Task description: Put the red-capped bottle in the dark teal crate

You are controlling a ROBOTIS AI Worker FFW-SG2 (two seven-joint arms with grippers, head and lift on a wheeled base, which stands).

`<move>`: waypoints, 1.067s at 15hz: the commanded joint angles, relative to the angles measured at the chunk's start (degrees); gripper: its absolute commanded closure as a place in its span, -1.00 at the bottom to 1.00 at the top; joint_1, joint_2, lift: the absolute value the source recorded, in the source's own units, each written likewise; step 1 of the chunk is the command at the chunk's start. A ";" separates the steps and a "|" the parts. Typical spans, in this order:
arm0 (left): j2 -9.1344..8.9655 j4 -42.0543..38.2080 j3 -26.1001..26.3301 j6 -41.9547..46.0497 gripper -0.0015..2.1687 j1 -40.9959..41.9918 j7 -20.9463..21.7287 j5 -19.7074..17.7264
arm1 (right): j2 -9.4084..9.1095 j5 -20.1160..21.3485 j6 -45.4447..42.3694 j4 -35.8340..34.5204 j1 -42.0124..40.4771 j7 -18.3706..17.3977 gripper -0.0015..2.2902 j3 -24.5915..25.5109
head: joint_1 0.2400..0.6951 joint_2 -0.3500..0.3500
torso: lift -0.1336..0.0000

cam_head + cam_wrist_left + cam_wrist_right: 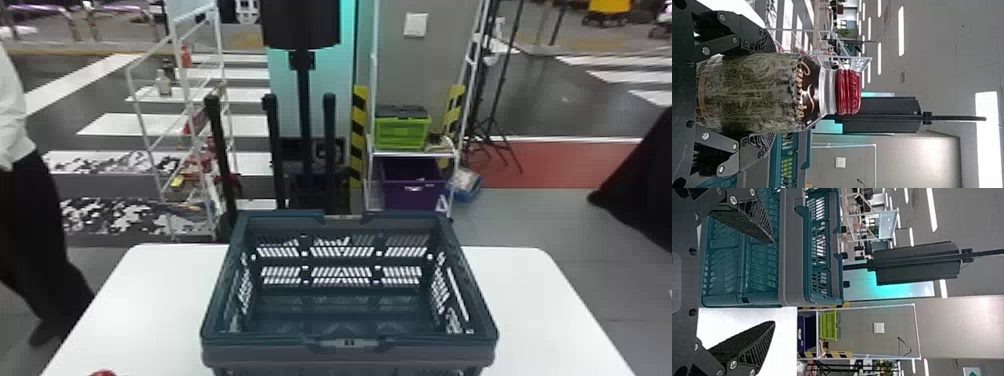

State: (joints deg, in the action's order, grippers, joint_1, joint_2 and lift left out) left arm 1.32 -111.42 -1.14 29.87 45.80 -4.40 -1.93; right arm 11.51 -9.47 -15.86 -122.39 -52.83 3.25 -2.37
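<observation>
Red-capped bottle [750, 92], held upright, left of its crate

Left gripper [774, 92]: closed round the bottle, cap up; the nearer arm. Dark teal crate [270, 354]: on white table [555, 310], open-topped, rightward and forward of bottle; likely needs lift over rim. Right gripper [774, 282]: fingers wide, nothing between. Behind: green crate [402, 134], lidded; purple bin [411, 196].

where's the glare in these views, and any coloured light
Head view: tabletop nearly uniform bright white; left wrist view: ceiling lights blown out, bottle brighter at its neck; right wrist view: cyan glow on the panel behind the dark screen.
</observation>
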 commanded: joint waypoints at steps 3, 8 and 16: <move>0.00 -0.03 0.00 0.75 0.97 -0.01 0.00 0.00 | 0.00 0.24 0.17 -0.48 -0.43 0.00 -0.86 0.17 | 0.14 0.00 | 1.00; 0.00 -0.11 -0.09 1.99 0.97 0.25 0.00 0.00 | 0.00 0.42 0.53 -1.28 -0.52 0.00 -0.86 0.09 | 0.14 0.00 | 1.00; 1.05 -14.62 -8.18 -22.98 0.97 -6.34 4.48 -1.06 | -0.62 0.60 0.35 -2.51 -1.22 0.00 -0.86 0.17 | 0.14 0.00 | 1.00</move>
State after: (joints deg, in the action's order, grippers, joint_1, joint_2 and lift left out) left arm 2.28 -121.87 -7.03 17.14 42.82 -1.32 -2.82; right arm 11.15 -8.93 -15.51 -124.86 -53.95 3.26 -2.22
